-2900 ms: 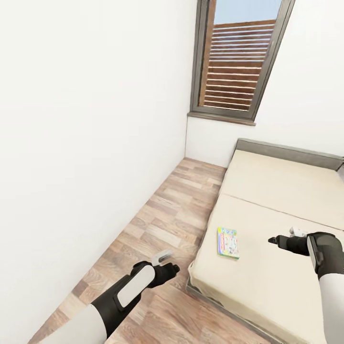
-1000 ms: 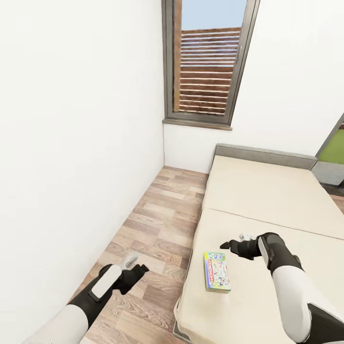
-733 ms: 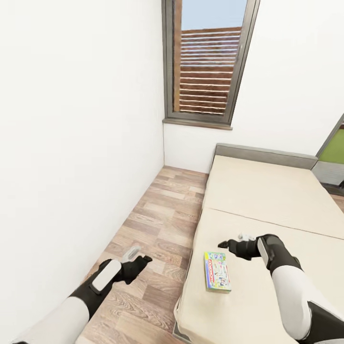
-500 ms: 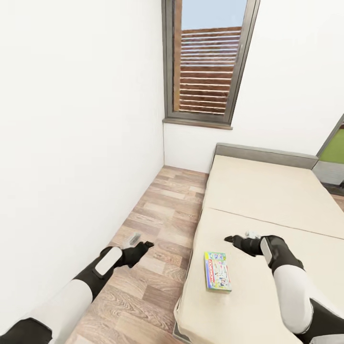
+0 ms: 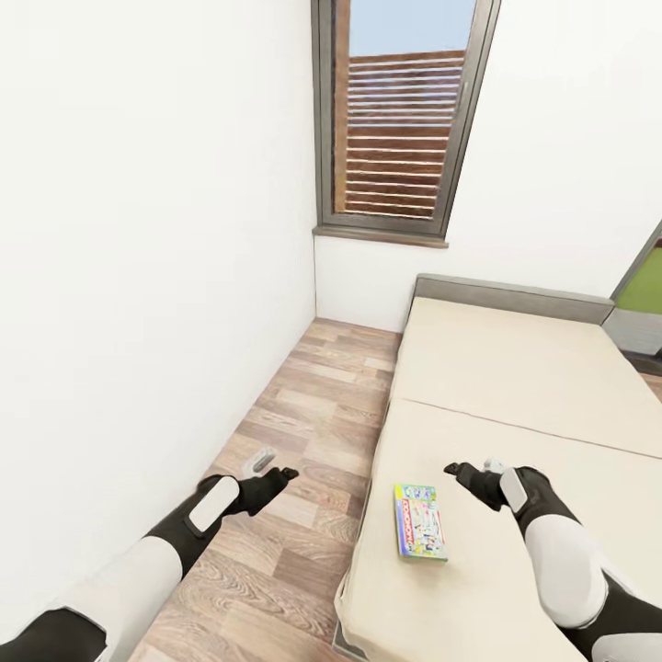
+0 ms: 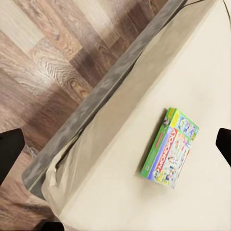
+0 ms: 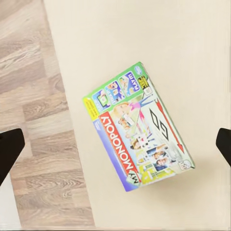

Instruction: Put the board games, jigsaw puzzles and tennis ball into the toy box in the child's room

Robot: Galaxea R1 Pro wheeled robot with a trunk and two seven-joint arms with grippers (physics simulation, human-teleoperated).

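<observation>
We see a green, yellow and white "My Monopoly" board game on the cream bed, above brown wood-grain floor, beside white walls.

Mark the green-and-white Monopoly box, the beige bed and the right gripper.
Flat green-and-white Monopoly game box (image 7: 137, 130), right wrist view, lid centre.
Beige bed (image 5: 515, 368), head view, bare mattress top.
Right gripper (image 5: 457, 472), head view, between fingertips.

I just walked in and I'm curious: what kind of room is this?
Most likely a bedroom, perhaps a child's: a bed with a bare mattress, a Monopoly board game lying on it, and a window above wood flooring.
</observation>
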